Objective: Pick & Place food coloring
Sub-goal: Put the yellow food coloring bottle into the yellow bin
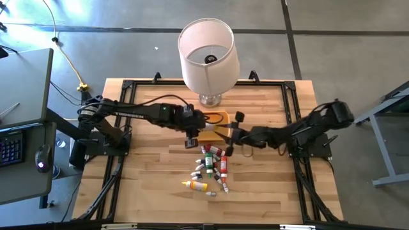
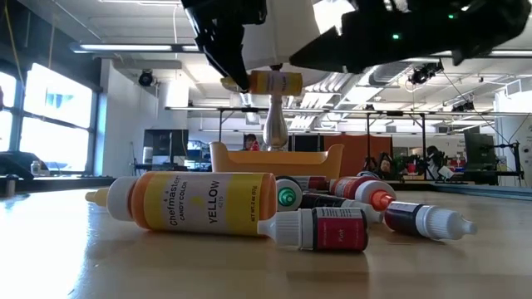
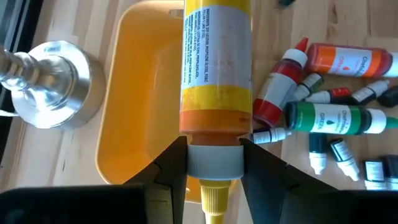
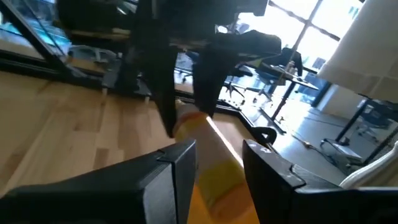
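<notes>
My left gripper (image 1: 192, 138) holds a yellow food coloring bottle (image 3: 214, 68) in the air, lying level over the orange tray (image 3: 134, 93). In the low view the bottle (image 2: 274, 81) hangs above the tray (image 2: 229, 158). My right gripper (image 1: 231, 134) is open at the bottle's bottom end, with its fingers (image 4: 180, 171) on either side of the bottle's line. I cannot tell whether they touch it. Several more small bottles (image 1: 211, 167) lie on their sides on the table just near of the tray. One large yellow bottle (image 2: 195, 202) lies closest to the near edge but for a small pink one. My left gripper (image 3: 213, 168) pinches the yellow bottle's white cap collar (image 3: 214, 158) between its two fingers, which lie across the bottle. They come from the table's left. The bottle is lifted clear and held level, its body pointing toward the right arm and its yellow tip back between the fingers.
A big white lampshade (image 1: 206, 51) on a metal foot (image 3: 46, 81) stands just far of the tray. Dark rails frame the wooden table (image 1: 147, 185), which is bare toward its near corners. A desk with a keyboard stands off the table's left side.
</notes>
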`<state>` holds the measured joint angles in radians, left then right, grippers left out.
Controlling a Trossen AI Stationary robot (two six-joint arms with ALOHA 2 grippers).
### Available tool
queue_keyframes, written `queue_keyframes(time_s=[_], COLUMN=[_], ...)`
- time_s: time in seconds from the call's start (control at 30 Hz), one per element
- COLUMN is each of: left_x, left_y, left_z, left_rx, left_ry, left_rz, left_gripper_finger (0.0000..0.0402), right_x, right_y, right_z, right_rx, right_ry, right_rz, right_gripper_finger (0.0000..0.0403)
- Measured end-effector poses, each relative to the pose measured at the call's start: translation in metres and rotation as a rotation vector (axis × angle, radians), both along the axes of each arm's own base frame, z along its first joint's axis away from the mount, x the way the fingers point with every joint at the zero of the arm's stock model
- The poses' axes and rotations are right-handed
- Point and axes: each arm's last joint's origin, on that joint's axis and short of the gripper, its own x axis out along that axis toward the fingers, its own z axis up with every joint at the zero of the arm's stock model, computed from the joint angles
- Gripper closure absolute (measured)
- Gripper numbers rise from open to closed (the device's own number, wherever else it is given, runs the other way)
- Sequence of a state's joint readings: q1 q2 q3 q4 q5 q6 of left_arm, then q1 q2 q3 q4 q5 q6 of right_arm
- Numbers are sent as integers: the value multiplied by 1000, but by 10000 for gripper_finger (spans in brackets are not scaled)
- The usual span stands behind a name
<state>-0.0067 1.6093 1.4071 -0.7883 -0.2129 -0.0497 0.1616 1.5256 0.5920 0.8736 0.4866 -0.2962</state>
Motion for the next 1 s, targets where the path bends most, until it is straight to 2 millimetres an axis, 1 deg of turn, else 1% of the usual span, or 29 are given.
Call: queue_keyframes(time_s=[0.13,0.27,0.43,0.57,0.73,0.83,1.0], left_x=[0,0,0,0,2,4,5], left_y=[0,0,0,0,0,0,0], left_z=[0,-1,-1,-1,1,2,4], left_rx=[-14,-12,-7,-7,1,1,1], left_ry=[3,7,5,4,-28,-50,-77], left_rz=[-10,-8,2,3,9,9,8], left_gripper_finger=[288,289,289,289,289,289,289], right_x=[14,20,22,22,23,23,23], right_y=[-1,-7,-14,-18,-25,-27,-27], right_z=[-10,-20,-22,-23,-24,-26,-26], right_rx=[-33,-38,-33,-23,55,91,91], right_ry=[80,119,131,132,125,128,129], right_rz=[-20,-43,-41,4,19,48,50], right_gripper_finger=[279,279,279,279,279,279,279])
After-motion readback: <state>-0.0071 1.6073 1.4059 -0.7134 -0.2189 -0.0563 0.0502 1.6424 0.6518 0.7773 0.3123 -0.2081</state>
